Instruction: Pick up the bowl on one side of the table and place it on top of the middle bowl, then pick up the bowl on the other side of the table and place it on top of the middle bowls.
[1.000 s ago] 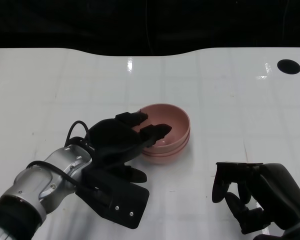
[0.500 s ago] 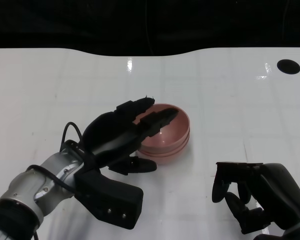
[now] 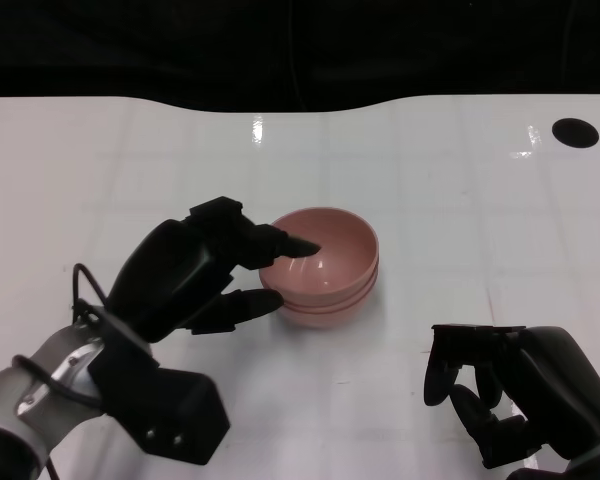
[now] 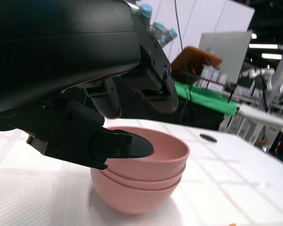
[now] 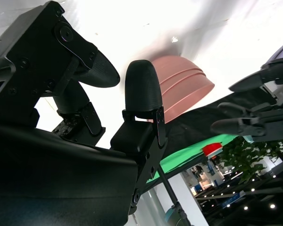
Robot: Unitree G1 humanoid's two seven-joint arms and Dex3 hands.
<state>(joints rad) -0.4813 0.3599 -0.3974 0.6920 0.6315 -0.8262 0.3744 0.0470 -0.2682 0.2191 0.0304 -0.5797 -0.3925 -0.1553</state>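
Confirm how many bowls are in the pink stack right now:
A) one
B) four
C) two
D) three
D: in the left wrist view the pink stack shows three nested rims, one above the other, and the head view shows no other bowl on the white table. The left robot hand has its fingers at the stack's near rim, holding nothing.

silver forearm (image 3: pixel 25 385), black hand (image 3: pixel 185 270), black cable (image 3: pixel 80 290)
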